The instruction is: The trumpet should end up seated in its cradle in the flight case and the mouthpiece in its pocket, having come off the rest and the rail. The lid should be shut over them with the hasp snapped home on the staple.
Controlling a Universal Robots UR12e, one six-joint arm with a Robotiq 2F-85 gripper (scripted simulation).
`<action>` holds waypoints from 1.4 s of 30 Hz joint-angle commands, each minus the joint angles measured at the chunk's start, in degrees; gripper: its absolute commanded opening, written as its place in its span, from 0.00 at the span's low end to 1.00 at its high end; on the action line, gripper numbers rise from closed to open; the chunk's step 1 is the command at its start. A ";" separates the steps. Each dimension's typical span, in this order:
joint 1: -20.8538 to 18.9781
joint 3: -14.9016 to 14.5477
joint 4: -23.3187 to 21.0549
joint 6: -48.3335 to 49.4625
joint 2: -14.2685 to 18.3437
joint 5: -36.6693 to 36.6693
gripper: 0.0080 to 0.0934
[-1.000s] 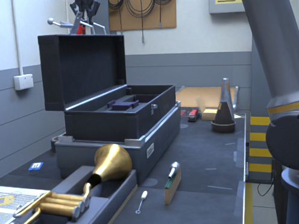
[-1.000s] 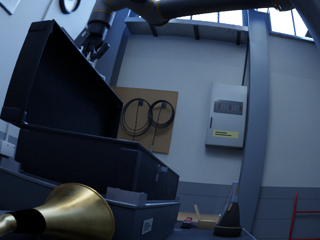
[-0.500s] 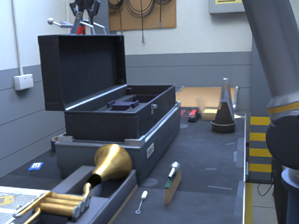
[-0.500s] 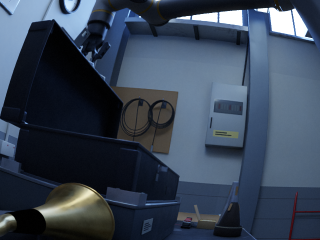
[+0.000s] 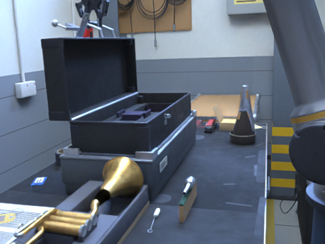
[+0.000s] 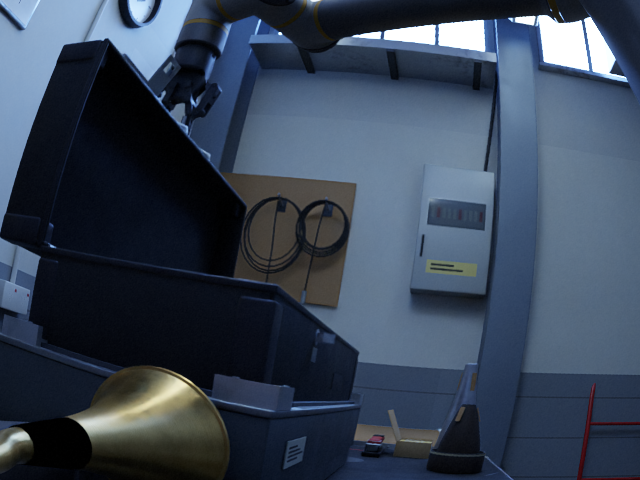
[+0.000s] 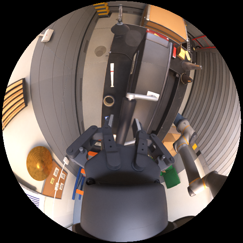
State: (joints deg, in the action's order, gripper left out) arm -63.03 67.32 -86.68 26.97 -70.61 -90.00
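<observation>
On the left of the bench the black flight case [image 5: 131, 128] stands with its lid [image 5: 88, 70] raised upright, and its purple-lined cradle [image 5: 134, 114] holds nothing. Above the lid's top edge my gripper [image 5: 92, 13] is open around the lid handle [image 7: 127, 117], holding nothing. The brass trumpet [image 5: 95, 200] lies on its grey rest at the bench's near end, bell toward the case. The silver mouthpiece [image 5: 188, 184] sits on a wooden rail [image 5: 187, 201] to the right of the rest. The hasp [image 7: 141, 96] shows on the lid's outer face in the wrist camera.
A tall cone-shaped mute [image 5: 243, 118] stands at the far right of the bench, near a small cardboard box [image 5: 226, 123] and a red tuner [image 5: 210, 125]. A small brush [image 5: 154, 219] lies beside the rail, and a tape roll [image 7: 108, 100] lies behind the case.
</observation>
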 commanded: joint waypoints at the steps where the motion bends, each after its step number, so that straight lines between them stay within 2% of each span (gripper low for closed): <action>1: 0.00 -0.12 0.03 0.00 -0.04 0.00 0.47; 8: 0.00 -1.37 1.17 0.00 0.02 0.00 0.47; 22: 0.00 -6.15 5.49 0.00 0.52 0.00 0.47; 28: 0.00 -6.94 6.19 0.00 0.64 0.00 0.47; 36: 0.15 -6.30 6.06 0.15 0.12 0.00 0.47; 42: 1.15 -1.91 4.97 1.14 -3.23 0.00 0.47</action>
State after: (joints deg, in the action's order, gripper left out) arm -61.90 65.48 -81.71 28.11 -73.71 -90.00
